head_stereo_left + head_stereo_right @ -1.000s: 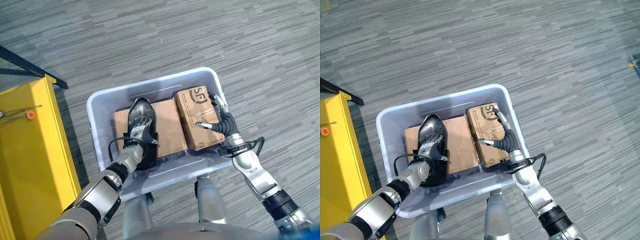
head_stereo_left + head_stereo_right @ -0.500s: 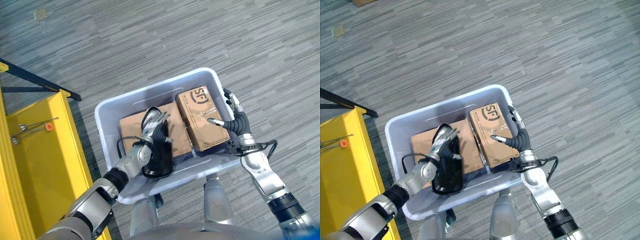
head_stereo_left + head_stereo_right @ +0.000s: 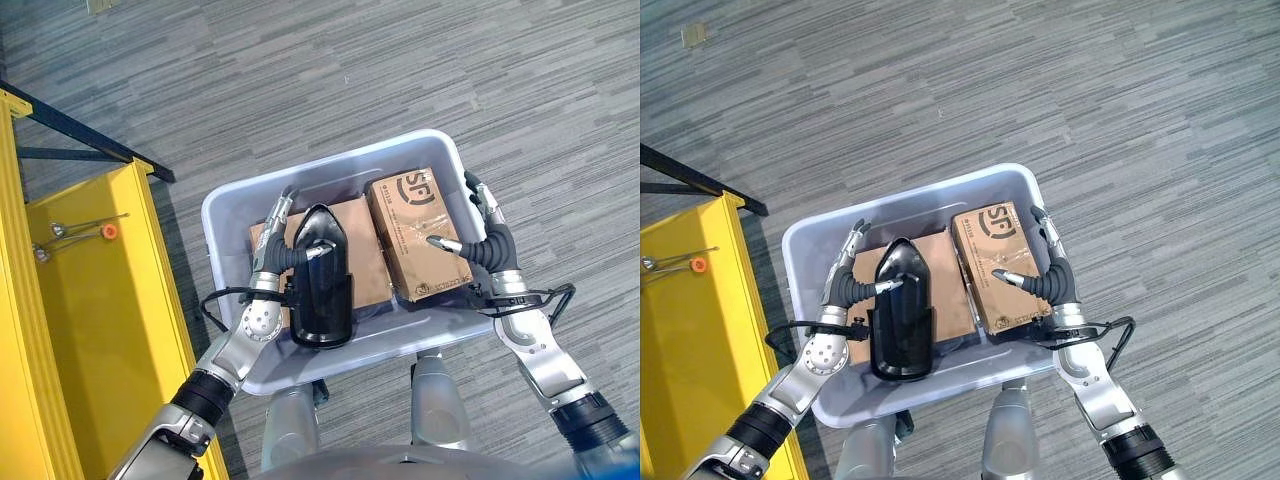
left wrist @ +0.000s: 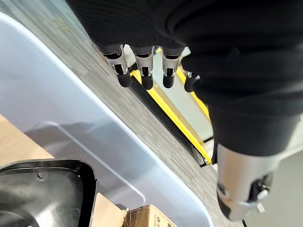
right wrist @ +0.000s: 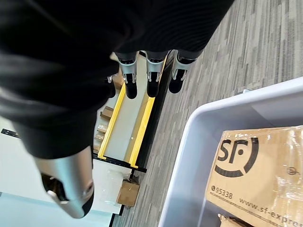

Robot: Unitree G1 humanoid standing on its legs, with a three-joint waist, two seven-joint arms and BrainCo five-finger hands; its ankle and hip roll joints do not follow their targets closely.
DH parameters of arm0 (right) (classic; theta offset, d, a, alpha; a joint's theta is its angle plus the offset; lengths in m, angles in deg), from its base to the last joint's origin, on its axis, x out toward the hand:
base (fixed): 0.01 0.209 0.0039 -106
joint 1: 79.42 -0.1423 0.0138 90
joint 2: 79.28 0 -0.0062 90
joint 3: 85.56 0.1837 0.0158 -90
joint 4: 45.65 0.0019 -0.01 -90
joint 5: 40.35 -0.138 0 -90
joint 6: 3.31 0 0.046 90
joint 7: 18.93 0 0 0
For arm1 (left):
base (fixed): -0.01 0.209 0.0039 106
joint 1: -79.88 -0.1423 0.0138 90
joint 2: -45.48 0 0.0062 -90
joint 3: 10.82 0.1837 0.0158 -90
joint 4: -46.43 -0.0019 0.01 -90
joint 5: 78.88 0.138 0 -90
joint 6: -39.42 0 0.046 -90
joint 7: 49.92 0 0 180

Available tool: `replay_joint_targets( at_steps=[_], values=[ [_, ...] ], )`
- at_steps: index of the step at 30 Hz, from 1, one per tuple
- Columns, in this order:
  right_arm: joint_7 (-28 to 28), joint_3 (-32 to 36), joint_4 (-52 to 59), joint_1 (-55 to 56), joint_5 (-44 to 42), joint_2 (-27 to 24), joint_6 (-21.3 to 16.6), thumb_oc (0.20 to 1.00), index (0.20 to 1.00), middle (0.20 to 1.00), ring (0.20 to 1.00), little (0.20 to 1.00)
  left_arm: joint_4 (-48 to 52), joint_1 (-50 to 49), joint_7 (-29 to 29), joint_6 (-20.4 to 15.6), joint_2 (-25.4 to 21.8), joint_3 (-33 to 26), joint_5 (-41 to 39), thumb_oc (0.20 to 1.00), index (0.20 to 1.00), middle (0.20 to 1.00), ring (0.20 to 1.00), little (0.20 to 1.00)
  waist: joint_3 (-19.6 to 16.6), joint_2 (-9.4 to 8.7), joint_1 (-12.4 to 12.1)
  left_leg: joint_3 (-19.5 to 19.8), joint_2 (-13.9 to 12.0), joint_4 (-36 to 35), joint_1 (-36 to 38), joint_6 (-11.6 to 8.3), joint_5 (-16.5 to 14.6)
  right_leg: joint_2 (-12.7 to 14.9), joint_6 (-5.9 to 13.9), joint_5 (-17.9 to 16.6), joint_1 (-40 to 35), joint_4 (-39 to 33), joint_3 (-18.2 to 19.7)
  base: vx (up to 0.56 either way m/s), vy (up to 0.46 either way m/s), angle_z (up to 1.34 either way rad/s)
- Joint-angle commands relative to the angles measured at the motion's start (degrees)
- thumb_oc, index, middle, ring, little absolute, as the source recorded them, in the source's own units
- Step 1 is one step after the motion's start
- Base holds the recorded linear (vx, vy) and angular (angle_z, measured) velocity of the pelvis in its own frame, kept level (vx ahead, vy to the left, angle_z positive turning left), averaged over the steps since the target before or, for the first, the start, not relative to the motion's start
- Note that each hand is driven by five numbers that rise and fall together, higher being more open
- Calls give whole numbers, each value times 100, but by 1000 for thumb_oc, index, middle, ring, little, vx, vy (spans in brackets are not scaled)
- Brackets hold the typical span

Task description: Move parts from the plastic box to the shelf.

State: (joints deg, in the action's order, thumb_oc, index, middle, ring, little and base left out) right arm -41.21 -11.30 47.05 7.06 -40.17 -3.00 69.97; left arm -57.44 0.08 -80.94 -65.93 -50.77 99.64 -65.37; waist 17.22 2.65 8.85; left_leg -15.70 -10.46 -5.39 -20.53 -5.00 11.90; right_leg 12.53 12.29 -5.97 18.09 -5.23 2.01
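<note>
Pale grey-blue plastic box, lower centre, holding glossy black moulded part and brown cardboard cartons; left hand and right hand straight-fingered, empty, left beside the part, right beside the SF carton: close squarely before lifting toward yellow shelf.
</note>
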Motion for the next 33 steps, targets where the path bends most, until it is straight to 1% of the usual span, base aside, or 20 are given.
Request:
replay_joint_targets(
  at_steps=[1,3,11,14,16,19,21,26,33],
  values=[
    [-146,366,546,-28,1,4,-334,1000,1000,1000,1000,1000,99,136,-259,-184,-54,-319,-168,1000,1000,1000,1000,1000,-140,-236,-60,113,-935,39,714,-878,10,339,200,-675,315,23,-241,0,0,0],
    [-161,367,549,-23,-26,4,-318,1000,1000,1000,1000,1000,21,78,-293,-129,-34,-339,-165,1000,1000,1000,1000,1000,-145,-242,-66,118,-934,39,712,-876,16,331,192,-672,322,23,-231,0,0,0],
    [-339,411,418,-67,9,71,-264,1000,1000,1000,1000,1000,-624,-333,-778,173,-38,-657,156,1000,1000,1000,1000,1000,-69,-234,-136,143,-910,39,650,-868,70,345,189,-706,390,23,-232,0,0,0],
    [-374,364,340,-126,24,84,-261,1000,1000,1000,1000,1000,-1165,-317,-776,298,-29,-492,387,1000,1000,1000,1000,1000,-39,-228,-151,163,-891,39,642,-856,58,363,175,-694,376,23,-246,0,0,0],
    [-391,363,324,-131,40,76,-282,1000,1000,1000,1000,1000,-1345,-306,-839,321,-25,-459,465,1000,1000,1000,1000,1000,-41,-226,-155,171,-879,39,640,-852,60,361,174,-693,370,23,-248,0,0,0],
    [-432,330,281,-151,75,70,-281,1000,1000,1000,1000,1000,-1828,-308,-888,412,48,-435,445,1000,1000,1000,1000,1000,-39,-224,-168,184,-873,39,635,-848,68,356,168,-692,370,23,-242,0,0,0],
    [-434,324,277,-152,76,68,-282,1000,1000,1000,1000,1000,-1892,-304,-895,416,58,-439,440,1000,1000,1000,1000,1000,-33,-221,-167,187,-873,39,638,-847,66,356,168,-695,370,23,-245,0,0,0],
    [-451,283,221,-183,79,69,-279,1000,1000,1000,1000,1000,-2413,-183,-908,521,94,-329,513,1000,1000,1000,1000,1000,-13,-227,-157,171,-870,39,652,-846,58,362,172,-706,382,23,-227,0,0,0],
    [-467,231,196,-228,50,50,-277,1000,1000,1000,1000,1000,-2916,-18,-859,579,281,-197,357,1000,1000,1000,1000,1000,25,-228,-119,145,-862,39,646,-848,62,363,172,-731,429,23,-206,0,0,0]
  ],
)
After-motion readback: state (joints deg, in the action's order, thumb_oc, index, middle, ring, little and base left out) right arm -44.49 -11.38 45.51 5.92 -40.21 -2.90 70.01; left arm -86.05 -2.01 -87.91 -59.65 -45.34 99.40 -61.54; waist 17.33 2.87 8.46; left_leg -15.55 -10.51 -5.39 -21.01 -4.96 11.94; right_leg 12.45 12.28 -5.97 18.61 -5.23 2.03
